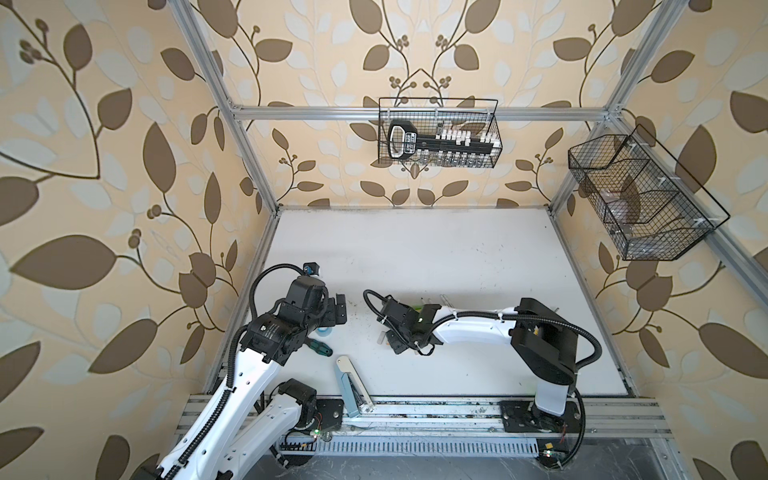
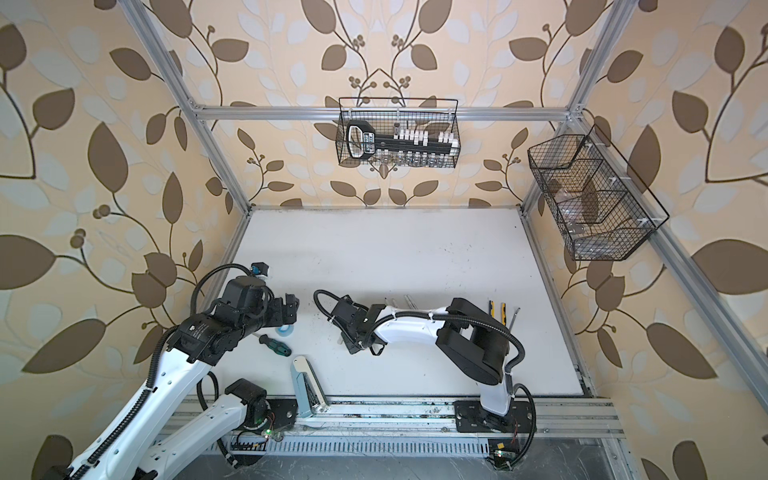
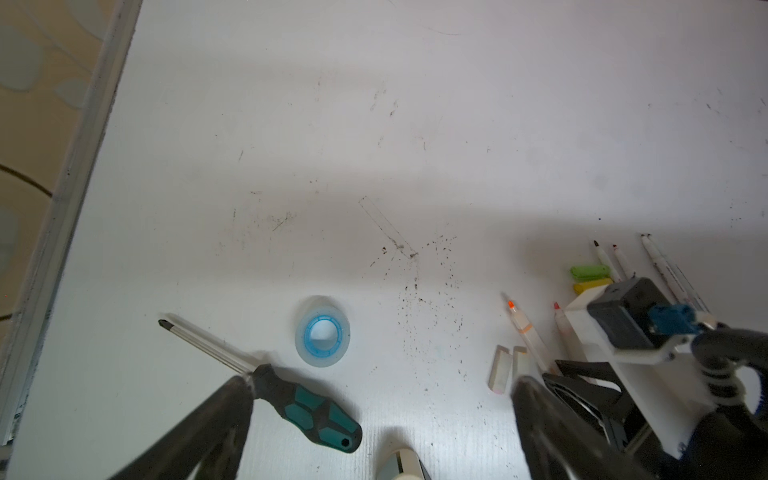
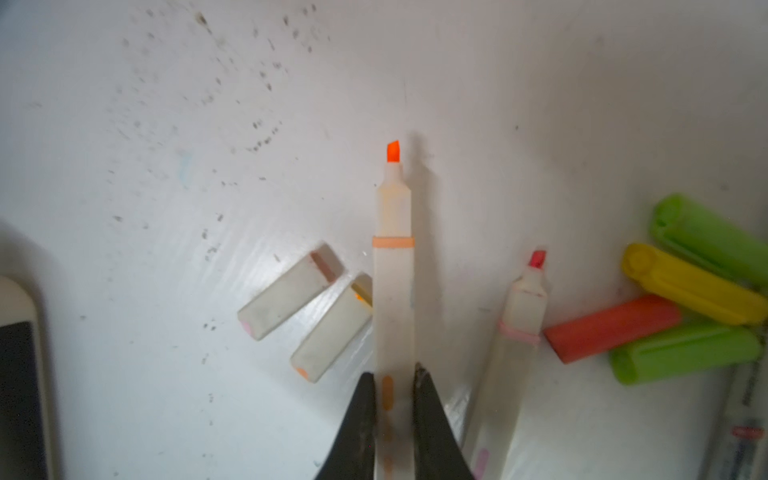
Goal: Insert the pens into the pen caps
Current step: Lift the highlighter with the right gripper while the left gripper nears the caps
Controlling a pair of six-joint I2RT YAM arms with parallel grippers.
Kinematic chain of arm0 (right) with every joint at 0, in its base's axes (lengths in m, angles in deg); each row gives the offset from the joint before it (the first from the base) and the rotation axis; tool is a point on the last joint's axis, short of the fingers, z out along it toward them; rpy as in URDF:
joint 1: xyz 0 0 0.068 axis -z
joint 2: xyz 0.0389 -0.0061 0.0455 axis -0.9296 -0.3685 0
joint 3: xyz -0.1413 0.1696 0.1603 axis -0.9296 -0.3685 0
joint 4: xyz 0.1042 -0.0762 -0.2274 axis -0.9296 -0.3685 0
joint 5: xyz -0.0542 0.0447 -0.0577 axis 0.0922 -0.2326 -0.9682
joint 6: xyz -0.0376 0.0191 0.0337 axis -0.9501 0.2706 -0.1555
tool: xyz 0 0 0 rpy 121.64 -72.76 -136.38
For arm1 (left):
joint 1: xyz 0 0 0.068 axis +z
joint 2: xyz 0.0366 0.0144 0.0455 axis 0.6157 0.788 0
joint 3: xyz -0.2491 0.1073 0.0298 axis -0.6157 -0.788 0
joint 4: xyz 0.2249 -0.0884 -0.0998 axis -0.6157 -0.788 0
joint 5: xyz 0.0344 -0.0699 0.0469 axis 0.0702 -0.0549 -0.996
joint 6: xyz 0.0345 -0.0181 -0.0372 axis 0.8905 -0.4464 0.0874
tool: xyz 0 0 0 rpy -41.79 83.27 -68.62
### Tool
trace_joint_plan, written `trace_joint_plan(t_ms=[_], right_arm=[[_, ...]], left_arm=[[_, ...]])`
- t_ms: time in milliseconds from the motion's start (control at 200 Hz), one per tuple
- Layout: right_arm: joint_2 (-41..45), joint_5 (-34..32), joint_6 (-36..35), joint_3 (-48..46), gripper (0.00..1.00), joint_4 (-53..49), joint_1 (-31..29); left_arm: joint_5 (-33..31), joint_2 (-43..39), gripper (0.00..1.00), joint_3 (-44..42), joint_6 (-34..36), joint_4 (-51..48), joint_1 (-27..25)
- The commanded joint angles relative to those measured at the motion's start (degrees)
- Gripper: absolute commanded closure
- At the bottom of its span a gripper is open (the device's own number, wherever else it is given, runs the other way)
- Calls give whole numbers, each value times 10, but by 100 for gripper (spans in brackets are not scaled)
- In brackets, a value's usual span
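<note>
Pinched between the two black fingers of the right claw (image 4: 394, 372): the orange-tipped pen (image 4: 392, 291), one finger pressed to each side of its white barrel, bare felt tip pointing straight ahead of the claw. Cannot tell whether lifted or resting on the desk (image 4: 208, 166). Just beside the claw on one side, two whitish caps (image 4: 286, 295), side by side, open ends forward, the nearer one right up against the held barrel. On the claw's other side, a pink-tipped pen (image 4: 521, 316), uncapped, flat on the desk, a little apart from the held one. Farther out past that, coloured caps packed close together: red cap (image 4: 611, 328), yellow cap (image 4: 690, 286), two green caps (image 4: 715, 241). Beyond those from the claw, slim pens (image 3: 665, 266) side by side. Over at the left claw (image 3: 381, 380), fingers spread wide apart, gripping nothing; screwdriver (image 3: 307, 407) lying by one finger, roll of tape (image 3: 322, 332) ahead of the claw, between the lines of its two fingers.
</note>
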Motion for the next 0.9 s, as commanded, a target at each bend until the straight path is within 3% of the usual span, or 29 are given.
trace_joint_plan(t_ms=[0, 275, 640, 895], right_arm=[[64, -14, 10, -31, 87, 48, 0], [208, -42, 28, -155, 89, 86, 18], [445, -76, 15, -344, 90, 85, 63], [554, -96, 28, -402, 90, 42, 82]], left_arm=[[73, 3, 1, 14, 1, 23, -3], [221, 64, 1, -50, -134, 145, -14], [231, 148, 1, -126, -180, 278, -103], [263, 215, 1, -130, -174, 319, -139]])
